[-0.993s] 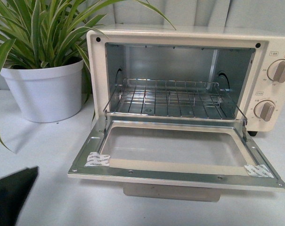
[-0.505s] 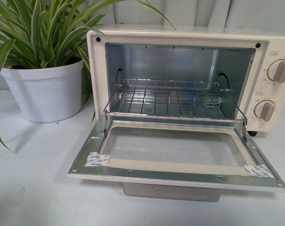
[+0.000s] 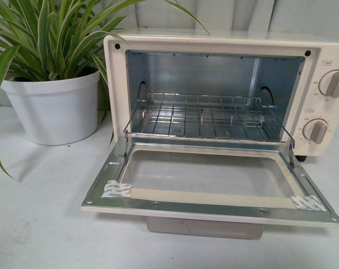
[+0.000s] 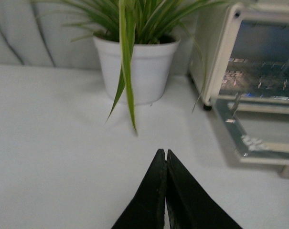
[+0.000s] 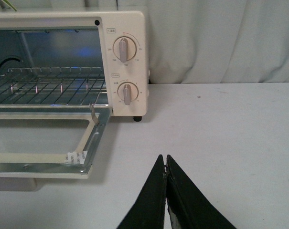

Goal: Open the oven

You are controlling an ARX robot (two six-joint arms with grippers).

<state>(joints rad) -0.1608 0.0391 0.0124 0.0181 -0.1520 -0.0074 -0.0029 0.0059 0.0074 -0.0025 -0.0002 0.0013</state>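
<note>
A: How's the oven [image 3: 214, 106] looking?

B: I see it at two o'clock on the white surface [image 3: 40, 218], a cream box, its door [image 3: 211, 185] folded flat toward me, glass pane up, metal cavity exposed.

A: Counts?

B: One wire rack [image 3: 203, 117], two beige knobs [image 3: 331, 84]. One white round pot [image 3: 51, 106] with a striped plant at ten o'clock.

A: Jaws?

B: Left gripper [image 4: 165, 155] and right gripper [image 5: 164, 160] both pinched together, holding nothing, clear of the oven.

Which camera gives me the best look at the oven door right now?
The front view: the whole oven door lies folded down, window and both hinges visible. The left wrist view catches only one corner; the right wrist view shows just its knob-side end.
</note>
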